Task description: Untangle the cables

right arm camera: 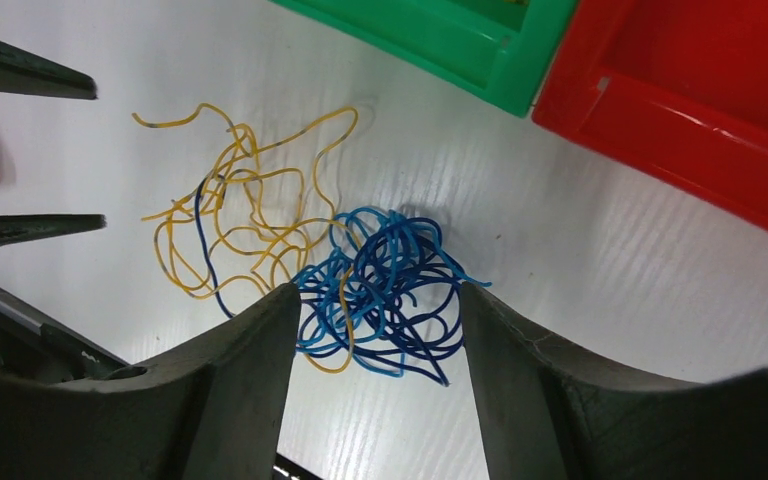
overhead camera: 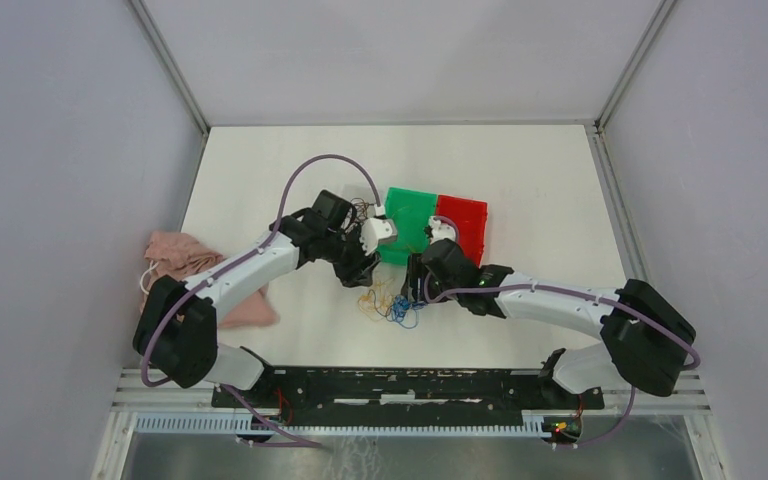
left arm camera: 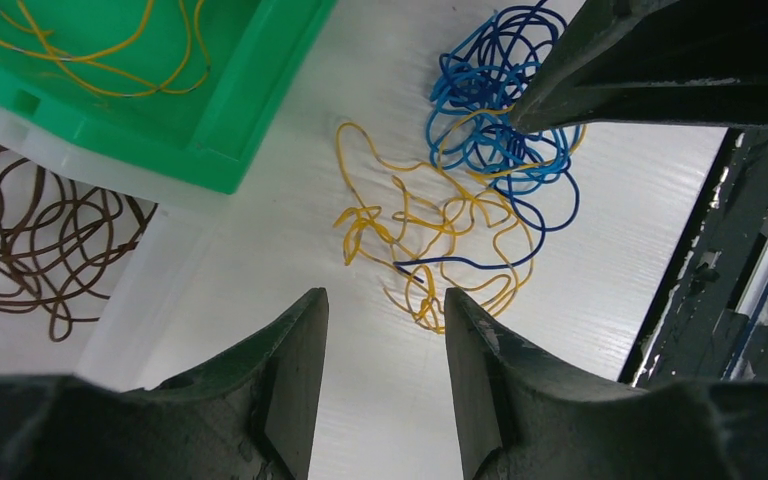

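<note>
A white worktop (overhead camera: 260, 160) is sitting between grey walls (overhead camera: 60, 150), with the cables (overhead camera: 388, 303) lying tangled near its middle.
The left pincer (left arm camera: 383, 300) is hanging apart and empty by the yellow strands (left arm camera: 430, 230); the right pincer (right arm camera: 380, 290) is straddling the blue clump (right arm camera: 390, 280), jaws apart.

Green tray (overhead camera: 409, 218) and red tray (overhead camera: 465, 221) sit side by side, touching; pink cloth (overhead camera: 184, 258) lies at table (overhead camera: 530, 175) left edge

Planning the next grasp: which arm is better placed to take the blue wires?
Right. The right end effector, open, brackets the blue wires; the left end effector hovers by the yellow wires.
</note>
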Robot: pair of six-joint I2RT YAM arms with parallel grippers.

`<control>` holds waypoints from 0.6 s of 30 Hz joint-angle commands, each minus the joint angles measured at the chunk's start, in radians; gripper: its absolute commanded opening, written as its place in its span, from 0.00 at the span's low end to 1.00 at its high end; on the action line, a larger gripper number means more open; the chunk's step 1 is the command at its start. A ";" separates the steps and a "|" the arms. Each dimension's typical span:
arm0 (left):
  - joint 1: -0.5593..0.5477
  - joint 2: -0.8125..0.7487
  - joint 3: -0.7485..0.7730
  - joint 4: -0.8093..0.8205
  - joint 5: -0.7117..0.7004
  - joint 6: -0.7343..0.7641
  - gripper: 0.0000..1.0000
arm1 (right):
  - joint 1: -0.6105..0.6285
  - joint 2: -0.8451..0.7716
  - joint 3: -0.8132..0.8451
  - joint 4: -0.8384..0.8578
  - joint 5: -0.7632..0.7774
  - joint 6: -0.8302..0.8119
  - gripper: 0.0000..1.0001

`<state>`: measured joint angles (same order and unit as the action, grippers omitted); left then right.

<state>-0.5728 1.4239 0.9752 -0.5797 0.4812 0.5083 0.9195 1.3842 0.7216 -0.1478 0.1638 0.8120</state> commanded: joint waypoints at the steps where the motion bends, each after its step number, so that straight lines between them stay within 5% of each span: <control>1: -0.022 -0.020 -0.020 0.065 0.070 -0.064 0.52 | 0.014 -0.014 -0.014 0.073 -0.013 0.001 0.65; 18: -0.103 0.158 0.015 0.156 0.027 -0.034 0.45 | 0.018 -0.108 -0.109 0.108 -0.009 0.020 0.47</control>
<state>-0.6701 1.5761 0.9623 -0.4889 0.5076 0.4644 0.9340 1.3140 0.6266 -0.0902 0.1566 0.8219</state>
